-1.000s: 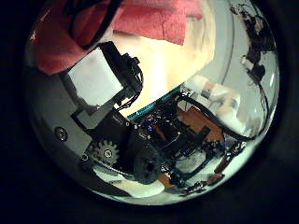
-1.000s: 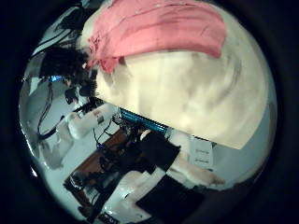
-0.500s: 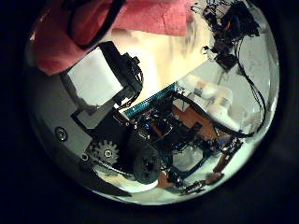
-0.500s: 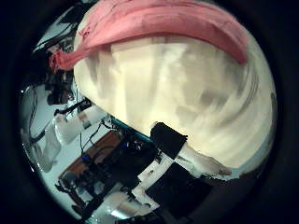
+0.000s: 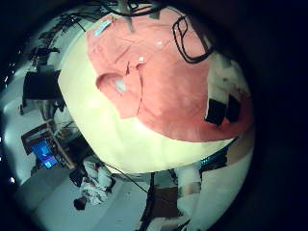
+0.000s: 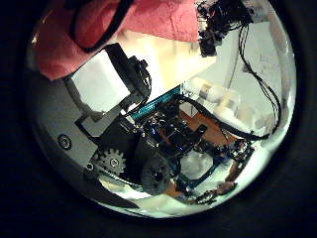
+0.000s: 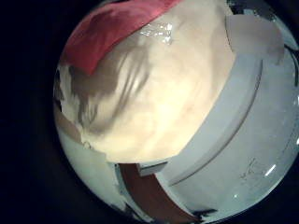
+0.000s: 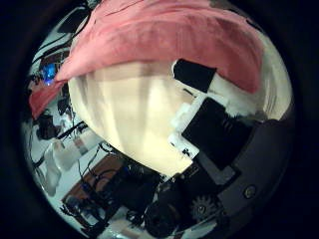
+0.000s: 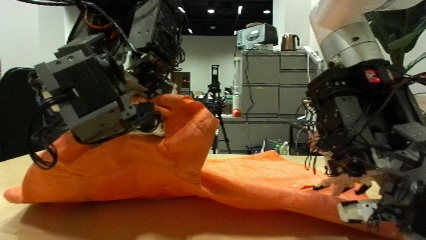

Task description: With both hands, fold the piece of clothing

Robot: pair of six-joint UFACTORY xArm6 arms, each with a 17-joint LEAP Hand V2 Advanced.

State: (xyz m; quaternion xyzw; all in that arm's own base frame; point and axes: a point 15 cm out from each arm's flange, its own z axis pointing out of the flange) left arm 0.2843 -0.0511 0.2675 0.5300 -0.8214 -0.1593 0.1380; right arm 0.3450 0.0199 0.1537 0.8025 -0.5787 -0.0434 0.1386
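You had the orange shirt (image 9: 200, 170) spread on the worktop (image 9: 80, 222), w/ 1 edge pulled up into a peak. The left robot hand (image 9: 100, 90) was raised above the worktop at that peak, fingers curled round the cloth; its thumb-side palm view showed the fabric bunched right against the palm. The right robot hand (image 9: 360, 170) was low at the shirt's other end, fingers (image 9: 349, 185) bent down onto the cloth near the worktop; you couldn't tell if they actually pinched it.
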